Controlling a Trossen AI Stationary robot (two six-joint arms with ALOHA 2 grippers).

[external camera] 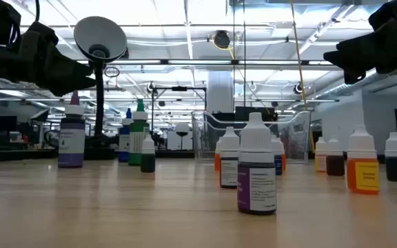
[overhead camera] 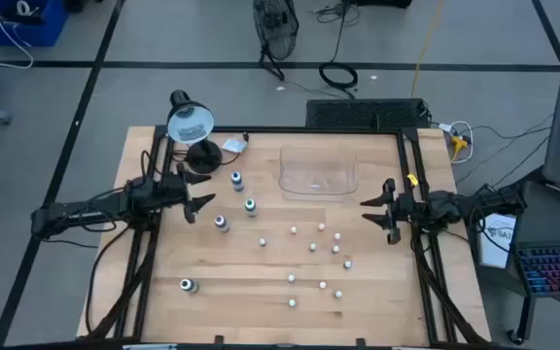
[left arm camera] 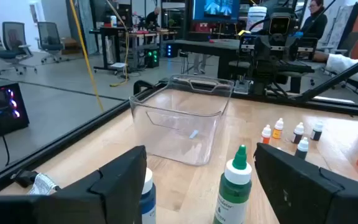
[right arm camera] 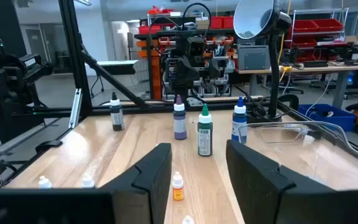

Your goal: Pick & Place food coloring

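Food coloring bottles stand upright and scattered on the wooden table. Three larger ones, blue-topped [overhead camera: 236,180], green-topped [overhead camera: 250,205] and purple [overhead camera: 222,223], stand at centre left; a fourth [overhead camera: 188,285] is near the front left. Several tiny white-capped bottles [overhead camera: 312,246] dot the middle and right. My left gripper [overhead camera: 194,199] hovers open above the table just left of the larger bottles; its wrist view shows the green bottle [left arm camera: 234,186] ahead of its fingers. My right gripper [overhead camera: 382,209] hovers open at the table's right, facing the bottles [right arm camera: 204,130].
A clear plastic tray [overhead camera: 317,173] stands at the far middle of the table. A desk lamp [overhead camera: 191,122] with its round base [overhead camera: 202,156] stands at the far left corner. Black frame rails [overhead camera: 426,262] run along both sides. Bare wood lies along the near edge.
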